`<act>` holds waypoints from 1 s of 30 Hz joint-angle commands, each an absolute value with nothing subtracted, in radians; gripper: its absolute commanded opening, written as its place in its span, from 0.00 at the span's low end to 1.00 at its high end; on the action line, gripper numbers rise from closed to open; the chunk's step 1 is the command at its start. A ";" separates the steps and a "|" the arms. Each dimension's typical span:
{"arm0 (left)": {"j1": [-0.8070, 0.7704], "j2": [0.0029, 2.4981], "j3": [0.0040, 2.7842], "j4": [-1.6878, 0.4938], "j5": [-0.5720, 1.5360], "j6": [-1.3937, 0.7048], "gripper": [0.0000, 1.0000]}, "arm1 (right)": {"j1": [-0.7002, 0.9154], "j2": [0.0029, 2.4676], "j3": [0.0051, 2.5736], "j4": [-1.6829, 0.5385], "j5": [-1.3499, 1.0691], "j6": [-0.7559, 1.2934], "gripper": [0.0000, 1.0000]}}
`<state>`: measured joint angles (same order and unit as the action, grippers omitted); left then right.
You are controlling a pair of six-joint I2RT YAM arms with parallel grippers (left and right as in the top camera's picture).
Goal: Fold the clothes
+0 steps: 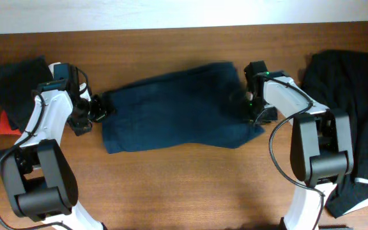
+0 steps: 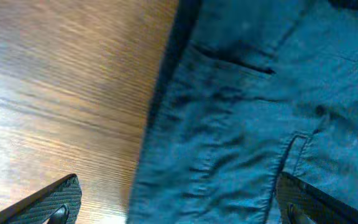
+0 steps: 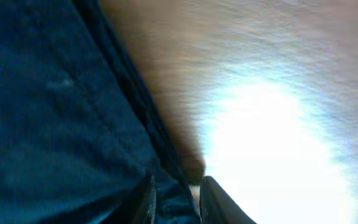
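- Wooden surface (image 1: 184,185) carries navy shorts (image 1: 171,115), spread flat at its middle.
- Your left fingers (image 2: 58,199) gape astride one shorts edge; right fingers (image 3: 211,200) are part open at the opposite hem.
- Grasping stage, likely; next, close the left.

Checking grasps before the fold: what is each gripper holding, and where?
The right gripper is part open at the navy shorts' edge seam, holding nothing; the left gripper is open, holding nothing.

The left pincer (image 2: 176,196) gapes wide at the left end of the shorts (image 1: 171,108); the right pincer (image 3: 176,198) is part open at their right edge.
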<state>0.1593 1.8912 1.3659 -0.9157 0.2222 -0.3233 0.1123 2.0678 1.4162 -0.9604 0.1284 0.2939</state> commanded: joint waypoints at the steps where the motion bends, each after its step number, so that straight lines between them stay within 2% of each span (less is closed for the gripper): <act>1: 0.159 1.908 1.360 -0.914 0.308 -0.118 0.99 | 0.043 2.084 1.396 -0.981 0.236 0.357 0.27; 2: 0.159 1.919 1.359 -0.910 0.322 -0.093 0.99 | 0.038 2.064 1.396 -0.980 0.229 0.357 0.28; 4: 0.146 1.985 1.359 -0.895 0.533 0.071 0.99 | 0.039 2.004 1.436 -0.999 0.201 0.352 0.37; 6: 0.121 2.046 1.359 -0.891 0.635 0.148 0.99 | 0.039 1.969 1.505 -1.050 0.157 0.349 0.43; 8: 0.083 2.102 1.359 -0.865 0.659 0.174 0.99 | 0.039 1.960 1.552 -1.095 0.141 0.349 0.43; 9: 0.068 2.120 1.359 -0.864 0.659 0.173 0.94 | 0.039 1.960 1.557 -1.108 0.130 0.349 0.43; 12: 0.031 2.137 1.359 -0.865 0.632 0.169 0.14 | 0.039 1.958 1.563 -1.120 0.035 0.303 0.43; 13: 0.032 2.137 1.361 -0.868 0.571 0.119 0.00 | 0.039 1.958 1.581 -1.124 -0.086 0.232 0.43; 14: 0.040 2.135 1.370 -0.886 0.486 0.064 0.00 | 0.039 1.958 1.597 -1.130 -0.200 0.168 0.42; 16: 0.071 2.124 1.481 -1.011 0.444 0.057 0.01 | 0.062 1.958 1.598 -1.134 -0.386 0.056 0.31; 20: 0.074 2.107 1.823 -1.339 0.395 0.057 0.00 | 0.248 1.988 1.593 -1.096 -0.431 0.034 0.23; 25: 0.070 2.103 2.072 -1.597 0.397 0.057 0.01 | 0.490 2.065 1.554 -0.864 -0.449 0.118 0.22; 30: 0.068 2.103 2.204 -1.647 0.468 0.056 0.00 | 0.690 2.236 1.554 -0.638 -0.469 0.245 0.22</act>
